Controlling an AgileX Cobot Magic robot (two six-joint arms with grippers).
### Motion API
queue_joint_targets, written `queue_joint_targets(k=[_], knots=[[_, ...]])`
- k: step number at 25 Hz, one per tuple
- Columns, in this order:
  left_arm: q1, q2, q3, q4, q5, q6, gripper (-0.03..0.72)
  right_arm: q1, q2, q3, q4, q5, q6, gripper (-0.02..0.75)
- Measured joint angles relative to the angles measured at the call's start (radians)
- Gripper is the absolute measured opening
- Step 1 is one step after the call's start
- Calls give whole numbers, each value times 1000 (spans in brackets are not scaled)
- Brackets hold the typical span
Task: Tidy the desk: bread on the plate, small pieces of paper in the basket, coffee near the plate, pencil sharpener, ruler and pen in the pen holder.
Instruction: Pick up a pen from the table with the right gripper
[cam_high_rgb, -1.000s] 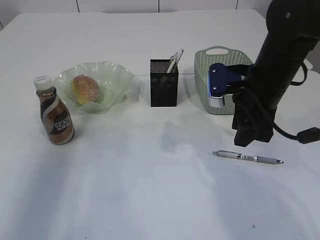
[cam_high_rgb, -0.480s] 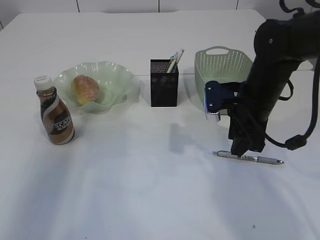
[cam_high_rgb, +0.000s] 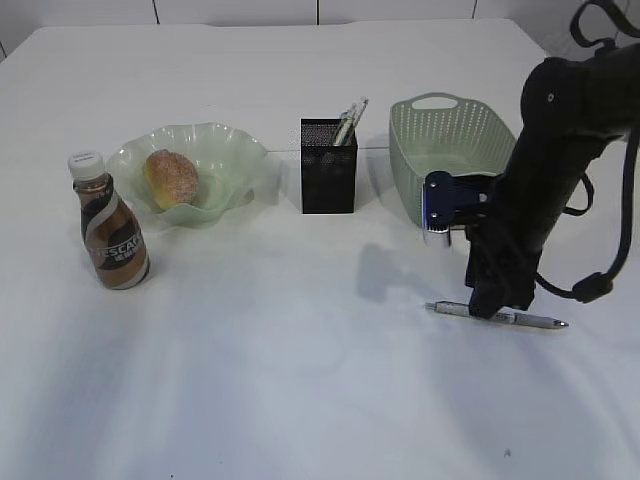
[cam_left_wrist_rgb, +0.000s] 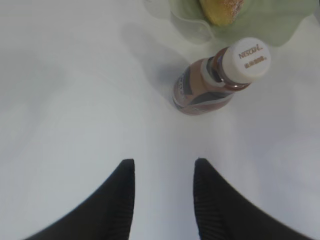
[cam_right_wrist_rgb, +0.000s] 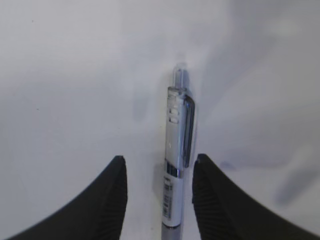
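Straddling the pen (cam_right_wrist_rgb: 176, 165) on the desk (cam_high_rgb: 280, 380), right gripper (cam_right_wrist_rgb: 159, 192) jaws apart, nothing clamped. Left gripper (cam_left_wrist_rgb: 162, 192) likewise parted, empty, over bare desk. Beyond: coffee (cam_left_wrist_rgb: 217, 80), cap reading "NESCAFÉ", beside the plate (cam_high_rgb: 235, 160) holding the bread (cam_high_rgb: 172, 178).

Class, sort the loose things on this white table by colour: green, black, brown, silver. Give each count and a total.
Green: 2, ruffled glass plate, woven plastic basket
Black: 1, metal-mesh pen holder
Brown: 2, bun, coffee bottle
Silver: 1, click pen
Total: 6
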Motion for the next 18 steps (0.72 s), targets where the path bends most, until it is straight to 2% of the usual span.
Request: queue_joint_targets(k=[18], knots=[[0,0,0,0,-5,2,275,0,58,-13,14,-19,-16,356]])
